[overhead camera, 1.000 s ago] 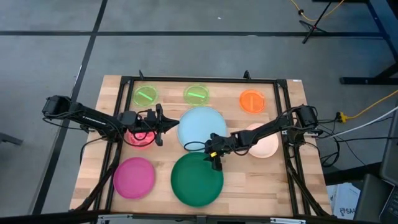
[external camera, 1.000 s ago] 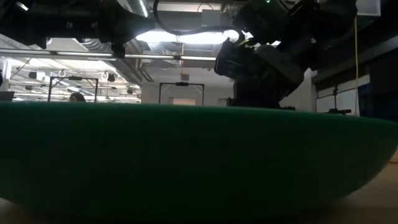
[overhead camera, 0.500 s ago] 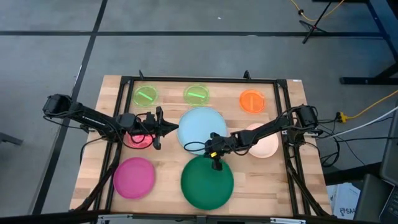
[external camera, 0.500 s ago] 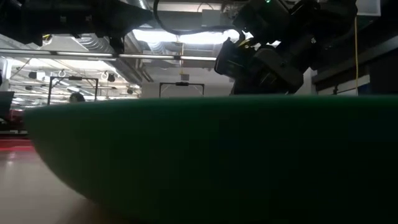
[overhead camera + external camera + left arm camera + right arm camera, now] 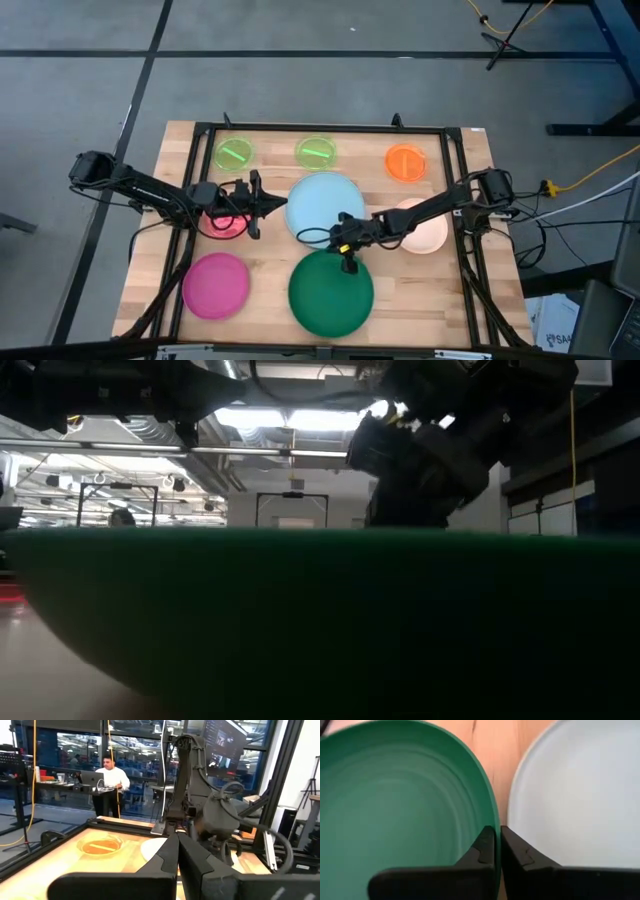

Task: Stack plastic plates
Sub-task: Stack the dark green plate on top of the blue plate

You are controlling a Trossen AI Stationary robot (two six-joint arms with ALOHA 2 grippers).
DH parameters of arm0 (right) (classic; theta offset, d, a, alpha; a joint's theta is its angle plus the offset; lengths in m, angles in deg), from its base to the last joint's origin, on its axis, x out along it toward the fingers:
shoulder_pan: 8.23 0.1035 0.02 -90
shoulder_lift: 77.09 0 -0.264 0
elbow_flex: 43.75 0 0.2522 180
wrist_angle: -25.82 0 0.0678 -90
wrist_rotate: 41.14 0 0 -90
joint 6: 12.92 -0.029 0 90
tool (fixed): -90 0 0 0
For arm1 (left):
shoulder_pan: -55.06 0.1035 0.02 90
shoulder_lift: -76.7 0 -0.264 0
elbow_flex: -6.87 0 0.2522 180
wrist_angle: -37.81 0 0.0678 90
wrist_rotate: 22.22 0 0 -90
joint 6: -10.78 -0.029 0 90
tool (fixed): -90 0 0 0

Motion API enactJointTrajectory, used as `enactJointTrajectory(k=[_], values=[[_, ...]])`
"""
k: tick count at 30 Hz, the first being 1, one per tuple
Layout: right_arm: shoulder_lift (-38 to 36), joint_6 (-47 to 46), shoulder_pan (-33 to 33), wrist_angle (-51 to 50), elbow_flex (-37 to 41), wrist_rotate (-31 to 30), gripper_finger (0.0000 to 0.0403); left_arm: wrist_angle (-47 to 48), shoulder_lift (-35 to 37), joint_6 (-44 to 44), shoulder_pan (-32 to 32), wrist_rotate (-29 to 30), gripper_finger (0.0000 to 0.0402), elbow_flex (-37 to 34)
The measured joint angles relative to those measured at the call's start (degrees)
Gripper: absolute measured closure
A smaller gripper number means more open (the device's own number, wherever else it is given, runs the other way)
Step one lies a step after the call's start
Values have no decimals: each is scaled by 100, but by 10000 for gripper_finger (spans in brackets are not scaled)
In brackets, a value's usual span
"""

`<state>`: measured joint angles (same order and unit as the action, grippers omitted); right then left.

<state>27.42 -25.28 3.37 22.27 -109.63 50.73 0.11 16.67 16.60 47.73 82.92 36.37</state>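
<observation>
The dark green plate (image 5: 331,293) lies near the table's front edge and fills the low view (image 5: 320,620). My right gripper (image 5: 347,262) is shut on its far rim. Just beyond it lies the light blue plate (image 5: 325,205), which also shows in the right wrist view (image 5: 575,790). My left gripper (image 5: 262,205) is shut on nothing, between the pink-red plate (image 5: 225,224) and the light blue one. Its shut fingers (image 5: 170,857) point toward the right arm. My right gripper pinches the dark green plate's far rim (image 5: 492,822), one finger inside the plate and one outside. The fingers come from above, slanting toward the table's left edge. Whether the plate's near part rests on the table, I cannot tell.
A magenta plate (image 5: 215,285) lies at the front left and a peach plate (image 5: 428,228) under the right arm. Along the far edge lie two lime green plates (image 5: 235,154) (image 5: 317,152) and an orange one (image 5: 405,162). A person stands in the room beyond (image 5: 112,777).
My right gripper has shut on the dark green plate's far rim. The plate has shifted a little toward the table's right edge.
</observation>
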Motion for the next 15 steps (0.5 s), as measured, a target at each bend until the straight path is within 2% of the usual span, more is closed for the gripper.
enactJointTrajectory(k=[9, 15], values=[[-682, 94, -15, -271, 2, -51, 402, 188, -2, 93, 0, -83, 400, 0], [-1061, 116, -249, -604, 4, -195, 402, 264, -2, 153, 0, -88, 400, 0]])
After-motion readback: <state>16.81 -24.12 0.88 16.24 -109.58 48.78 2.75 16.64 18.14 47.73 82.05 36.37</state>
